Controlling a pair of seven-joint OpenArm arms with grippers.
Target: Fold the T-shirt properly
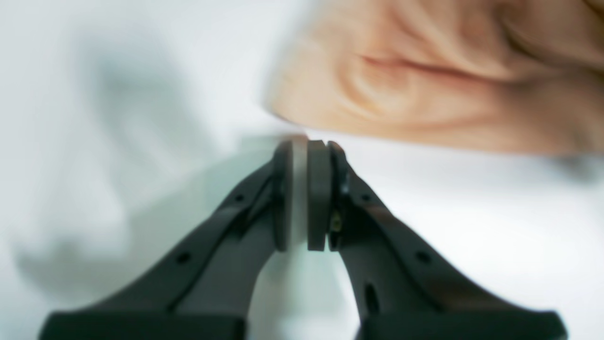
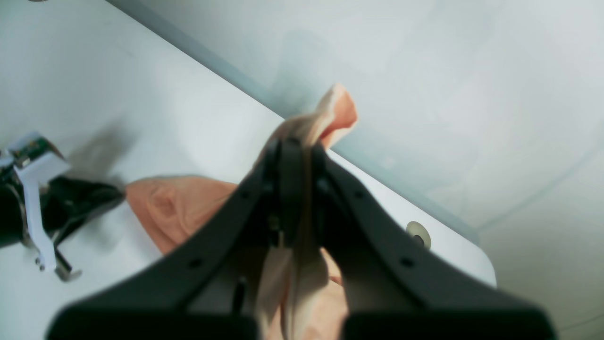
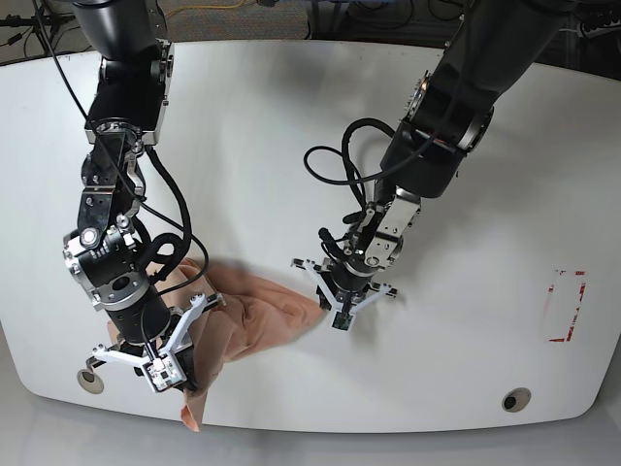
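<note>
gripping t-shirt [image 2: 181, 208] with right jaws

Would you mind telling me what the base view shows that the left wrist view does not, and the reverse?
Only the base view shows the right gripper clamping the T-shirt at the table's near edge, plus a red outline. Only the left wrist view shows the left gripper shut, nothing visible between its pads. Both show the shirt on the white table.

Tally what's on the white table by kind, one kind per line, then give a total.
T-shirt, peach: 1
Robot hands, black: 2, the left hand and the right hand
Red marking on the table: 1
Total: 4
</note>
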